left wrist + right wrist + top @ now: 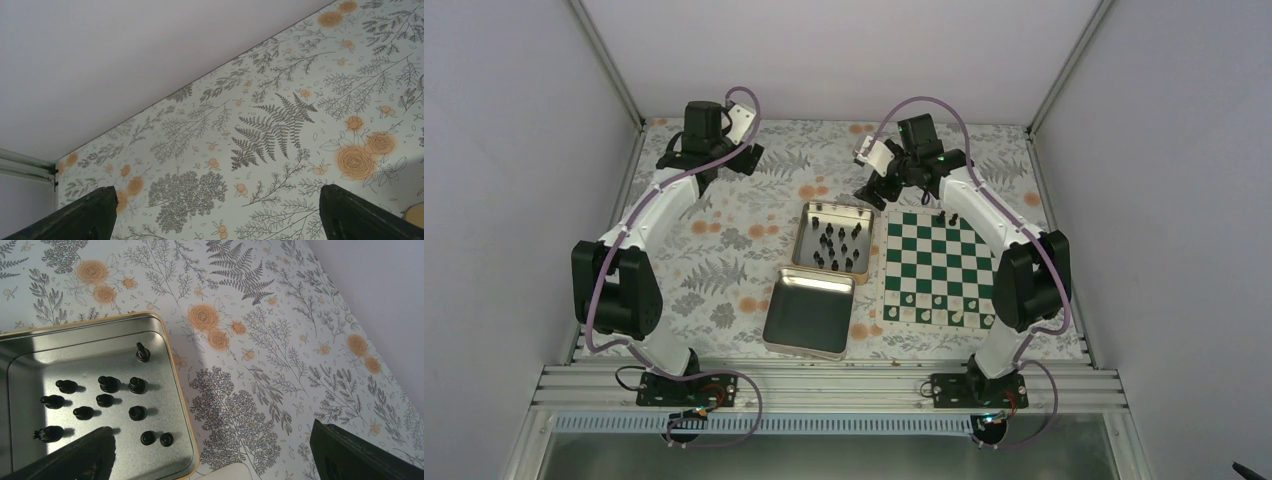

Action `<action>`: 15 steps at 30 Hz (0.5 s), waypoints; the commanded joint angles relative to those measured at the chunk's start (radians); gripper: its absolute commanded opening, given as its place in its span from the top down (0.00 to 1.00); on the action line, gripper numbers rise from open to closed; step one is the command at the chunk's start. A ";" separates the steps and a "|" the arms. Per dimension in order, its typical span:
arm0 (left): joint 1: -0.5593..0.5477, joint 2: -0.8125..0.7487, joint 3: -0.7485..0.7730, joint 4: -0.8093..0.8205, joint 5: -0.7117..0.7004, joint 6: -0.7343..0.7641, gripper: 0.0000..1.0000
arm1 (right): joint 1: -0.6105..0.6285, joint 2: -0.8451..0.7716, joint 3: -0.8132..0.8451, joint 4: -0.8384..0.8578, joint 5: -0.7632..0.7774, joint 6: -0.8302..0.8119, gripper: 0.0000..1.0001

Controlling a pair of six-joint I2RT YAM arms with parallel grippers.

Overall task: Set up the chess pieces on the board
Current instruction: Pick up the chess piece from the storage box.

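Top view. Black chess pieces (837,240) mostly gathered loose in an open tin (802,240) just left of the board (936,262). A couple more set at the board's far edge, and white pieces (936,303) lined along its near rows. A second, empty tin (809,312) nearer the arm bases. Left claw (711,162) spread wide and holding nothing, well apart at the far left of the desk (724,250). Right claw (882,190) also spread and empty, hovering near the far corner of the filled tin, beside the board.

Left wrist view. Floral desk cover, pale wall and a tin's corner beyond the wide-set fingers (75,215); no piece in sight.

Right wrist view. Eleven or so pieces on the shiny tin floor, seemingly upright, low and left of the claw's gap.

Probably very light, rigid and smooth. Easy to topple, and apt to skid on the metal. Best pinched from above at the narrow stem. Best started with the lone piece by the tin's far wall, clear of its neighbours.
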 commanded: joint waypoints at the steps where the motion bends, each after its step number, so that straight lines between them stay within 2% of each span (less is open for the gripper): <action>1: 0.006 -0.024 0.007 0.009 0.024 0.009 0.00 | 0.013 0.003 -0.011 -0.009 -0.001 -0.021 0.00; 9: 0.005 -0.025 0.007 0.018 0.020 0.012 0.00 | 0.024 0.015 0.003 -0.029 0.009 -0.031 0.00; 13: 0.007 -0.025 0.000 0.027 0.006 0.014 0.00 | 0.056 0.046 0.040 -0.060 0.015 -0.029 0.04; 15: 0.007 -0.024 -0.002 0.032 0.008 0.014 0.00 | 0.082 0.073 0.071 -0.071 -0.004 -0.008 0.10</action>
